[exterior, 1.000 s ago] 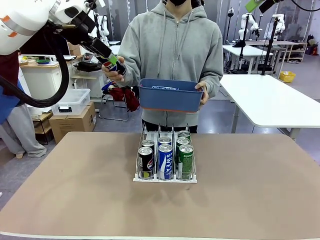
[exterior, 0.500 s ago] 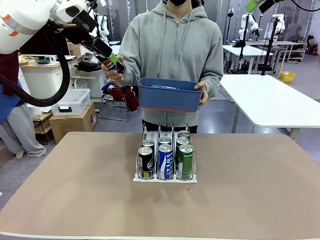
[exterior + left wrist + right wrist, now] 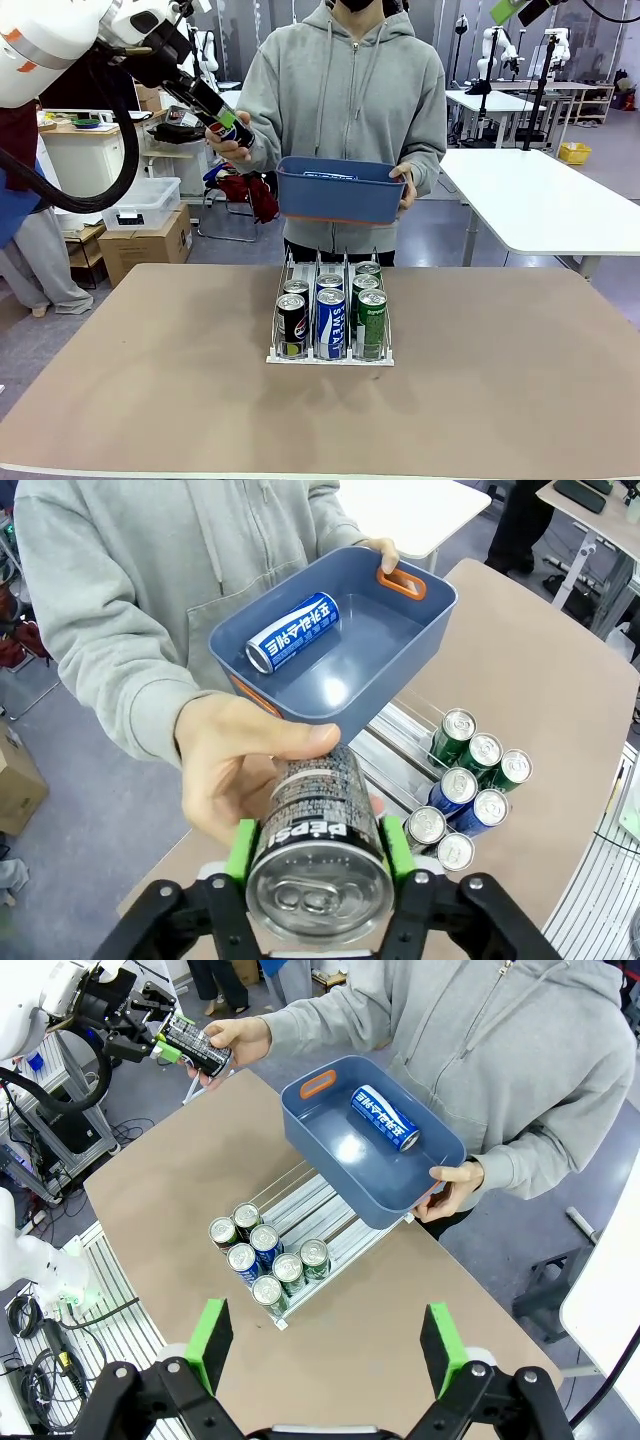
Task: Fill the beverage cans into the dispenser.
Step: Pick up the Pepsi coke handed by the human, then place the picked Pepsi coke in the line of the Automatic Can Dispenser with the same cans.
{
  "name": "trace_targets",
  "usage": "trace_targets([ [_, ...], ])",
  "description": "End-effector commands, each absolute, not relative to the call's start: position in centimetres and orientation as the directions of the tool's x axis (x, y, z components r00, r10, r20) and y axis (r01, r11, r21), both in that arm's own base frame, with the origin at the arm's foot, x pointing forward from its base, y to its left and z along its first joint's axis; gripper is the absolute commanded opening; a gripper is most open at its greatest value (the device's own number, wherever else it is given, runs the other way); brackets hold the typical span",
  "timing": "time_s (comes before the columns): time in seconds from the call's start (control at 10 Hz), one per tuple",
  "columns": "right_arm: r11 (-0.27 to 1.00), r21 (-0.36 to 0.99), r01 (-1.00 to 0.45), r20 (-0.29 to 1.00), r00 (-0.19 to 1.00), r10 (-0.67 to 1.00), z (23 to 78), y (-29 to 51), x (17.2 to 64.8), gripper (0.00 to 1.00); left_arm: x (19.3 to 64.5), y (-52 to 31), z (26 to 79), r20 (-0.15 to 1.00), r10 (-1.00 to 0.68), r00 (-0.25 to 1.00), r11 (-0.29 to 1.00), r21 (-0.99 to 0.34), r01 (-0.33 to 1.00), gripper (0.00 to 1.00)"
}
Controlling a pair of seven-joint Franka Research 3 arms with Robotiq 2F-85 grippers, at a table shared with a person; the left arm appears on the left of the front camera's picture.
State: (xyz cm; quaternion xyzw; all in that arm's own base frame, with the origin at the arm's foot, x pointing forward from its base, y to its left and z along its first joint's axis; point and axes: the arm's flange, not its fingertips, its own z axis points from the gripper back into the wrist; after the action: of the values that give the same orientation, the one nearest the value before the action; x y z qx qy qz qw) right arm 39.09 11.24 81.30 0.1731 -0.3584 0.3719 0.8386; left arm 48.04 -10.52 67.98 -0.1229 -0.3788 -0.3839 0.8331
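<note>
Barely moved, left gripper (image 3: 220, 120) stayed clamped on one black can (image 3: 316, 885). Wrist views revealed one blue can (image 3: 293, 632) inside the bin (image 3: 441, 586); dispenser (image 3: 336, 1222) held seven cans (image 3: 265, 1240); right gripper (image 3: 327, 1347) gaped.

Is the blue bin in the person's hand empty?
No, one blue can with white lettering lies on its side inside the blue bin.

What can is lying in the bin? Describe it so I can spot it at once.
The person across the table holds a blue bin. One blue can with white lettering lies inside it. Unlike the cans upright in the dispenser, it lies on its side, alone.
</note>
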Motion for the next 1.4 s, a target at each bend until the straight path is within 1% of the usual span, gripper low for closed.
trace_targets([
  [0.0, 0.664, 0.026, -0.747, 0.729, 0.468, 0.499, 81.2, 11.2, 39.0, 1.00, 47.9, -10.1, 68.1, 0.734, -0.531, 0.424, 0.693, 0.089, 0.715, 0.00],
  [0.1, 0.664, 0.026, -0.747, 0.729, 0.468, 0.499, 81.2, 11.2, 39.0, 1.00, 48.0, -10.0, 68.3, 0.735, -0.532, 0.422, 0.695, 0.094, 0.713, 0.14],
  [0.2, 0.664, 0.026, -0.747, 0.729, 0.468, 0.499, 81.2, 11.2, 39.0, 1.00, 48.0, -10.0, 68.4, 0.736, -0.529, 0.423, 0.700, 0.098, 0.707, 0.05],
  [0.3, 0.664, 0.026, -0.747, 0.729, 0.468, 0.499, 81.2, 11.2, 39.0, 1.00, 47.9, -10.0, 68.5, 0.740, -0.520, 0.427, 0.708, 0.095, 0.700, 0.00],
  [0.7, 0.664, 0.026, -0.747, 0.729, 0.468, 0.499, 81.2, 11.2, 39.0, 1.00, 47.9, -9.7, 68.8, 0.746, -0.511, 0.428, 0.710, 0.085, 0.699, 0.00],
  [0.8, 0.664, 0.026, -0.747, 0.729, 0.468, 0.499, 81.2, 11.2, 39.0, 1.00, 48.1, -9.6, 68.4, 0.746, -0.515, 0.423, 0.692, 0.070, 0.719, 0.00],
  [0.9, 0.664, 0.026, -0.747, 0.729, 0.468, 0.499, 81.2, 11.2, 39.0, 1.00, 48.5, -9.7, 67.6, 0.757, -0.473, 0.450, 0.725, 0.045, 0.688, 0.00],
  [1.0, 0.664, 0.026, -0.747, 0.729, 0.468, 0.499, 81.2, 11.2, 39.0, 1.00, 48.1, -10.0, 68.7, 0.736, -0.528, 0.423, 0.693, 0.085, 0.716, 0.00],
  [1.3, 0.664, 0.026, -0.747, 0.729, 0.468, 0.499, 81.2, 11.2, 39.0, 1.00, 48.1, -10.0, 68.7, 0.736, -0.528, 0.423, 0.693, 0.085, 0.716, 0.00],
])
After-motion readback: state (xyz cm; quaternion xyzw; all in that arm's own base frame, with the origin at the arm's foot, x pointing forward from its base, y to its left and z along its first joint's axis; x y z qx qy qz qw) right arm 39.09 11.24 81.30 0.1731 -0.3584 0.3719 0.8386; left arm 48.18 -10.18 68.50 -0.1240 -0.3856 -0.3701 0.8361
